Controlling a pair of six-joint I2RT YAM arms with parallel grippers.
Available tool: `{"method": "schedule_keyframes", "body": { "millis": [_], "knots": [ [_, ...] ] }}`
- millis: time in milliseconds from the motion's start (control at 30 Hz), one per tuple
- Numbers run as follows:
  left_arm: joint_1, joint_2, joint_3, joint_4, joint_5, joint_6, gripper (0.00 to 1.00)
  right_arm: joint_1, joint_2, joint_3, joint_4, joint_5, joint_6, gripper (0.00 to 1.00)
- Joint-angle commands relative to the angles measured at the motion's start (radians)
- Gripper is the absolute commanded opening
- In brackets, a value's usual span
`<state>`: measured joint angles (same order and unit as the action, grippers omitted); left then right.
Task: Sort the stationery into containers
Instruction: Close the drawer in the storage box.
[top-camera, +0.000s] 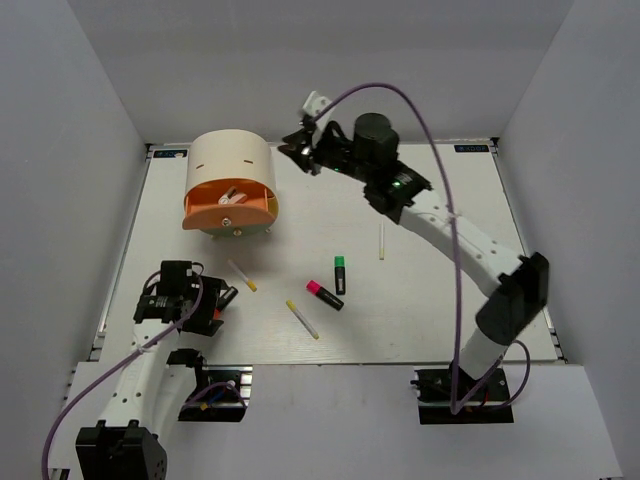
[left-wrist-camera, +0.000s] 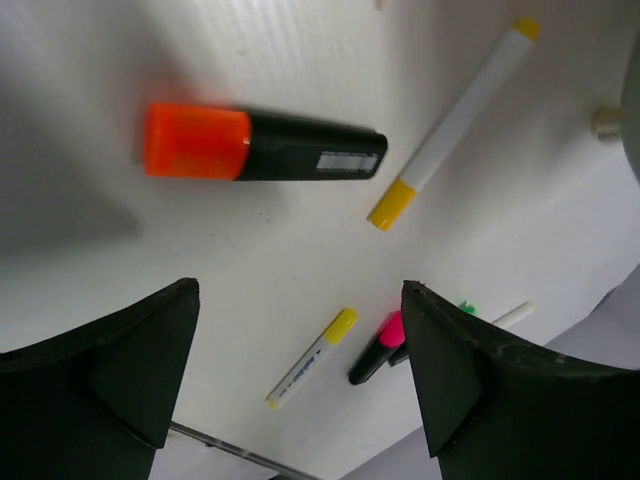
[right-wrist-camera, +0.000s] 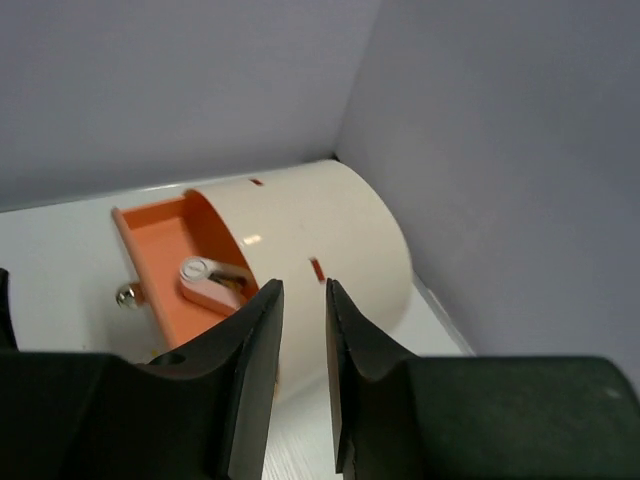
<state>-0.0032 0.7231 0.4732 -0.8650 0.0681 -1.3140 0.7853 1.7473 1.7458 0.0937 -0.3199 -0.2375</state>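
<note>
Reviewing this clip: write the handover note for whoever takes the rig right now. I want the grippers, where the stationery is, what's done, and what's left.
Left gripper: open, empty, next to the orange-capped highlighter on the table.
Right gripper: jaws nearly together, nothing between them, raised beside the cabinet.
Done: one small pink-white item lies in the open orange drawer.
Left: the orange-capped highlighter, pink-capped highlighter, green-capped highlighter and three white pens, all loose on the table.
</note>
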Motion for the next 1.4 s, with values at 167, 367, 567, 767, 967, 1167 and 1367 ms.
{"method": "schedule_keyframes", "body": {
  "millis": [167,367,567,767,967,1167,1367],
  "knots": [
    [-0.003,0.051,0.033,-0.081,-0.119,-0.306,0.87,-0.127,-0.308,-0.354,0.035,0.111,0.009,0.29],
    [0.006,0.290,0.071,-0.037,-0.073,-0.384,0.84,-0.204,-0.448,-0.627,0.038,0.107,0.001,0.32],
    [0.006,0.435,0.126,0.032,-0.085,-0.422,0.79,-0.247,-0.557,-0.752,0.018,0.093,-0.002,0.32],
    [0.006,0.457,0.150,0.021,-0.119,-0.422,0.79,-0.267,-0.608,-0.810,-0.011,0.023,-0.043,0.48],
    [-0.003,0.357,0.117,0.073,-0.099,-0.184,0.81,-0.258,-0.569,-0.786,-0.205,-0.475,-0.308,0.27],
    [-0.003,0.132,0.038,0.107,-0.031,0.094,0.79,-0.196,-0.349,-0.608,-0.364,-0.693,-0.454,0.19],
    [-0.003,-0.112,-0.048,0.121,0.056,0.145,0.90,-0.043,-0.129,-0.367,-0.316,-0.561,-0.399,0.26]
  ]
}}
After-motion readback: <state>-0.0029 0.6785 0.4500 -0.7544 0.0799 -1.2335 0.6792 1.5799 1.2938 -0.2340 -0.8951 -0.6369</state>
